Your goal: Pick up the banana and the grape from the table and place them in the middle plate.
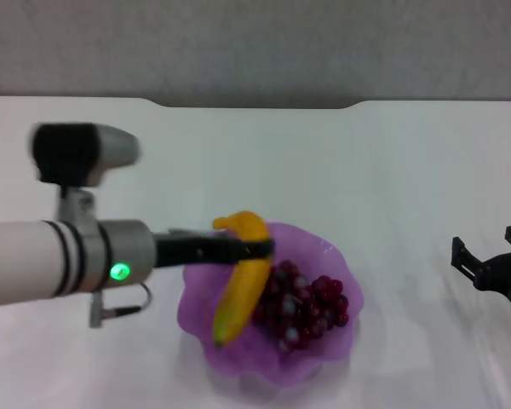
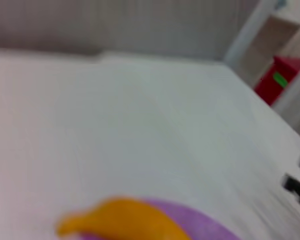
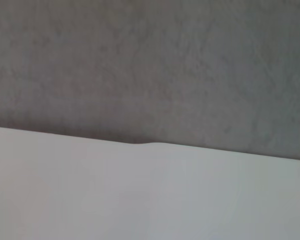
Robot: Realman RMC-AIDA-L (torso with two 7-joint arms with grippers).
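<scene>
purple plate [image 1: 324,249] holds grape [image 1: 307,305] and banana [image 1: 241,285]; my left gripper [image 1: 260,248], open and off the banana, is pulling away.

The table [image 1: 392,170] is big, flat and white; its far edge has a notch cut in the middle, against a grey wall; the middle plate [image 1: 324,251], purple with a wavy rim, sits right on it, near the front edge.
</scene>
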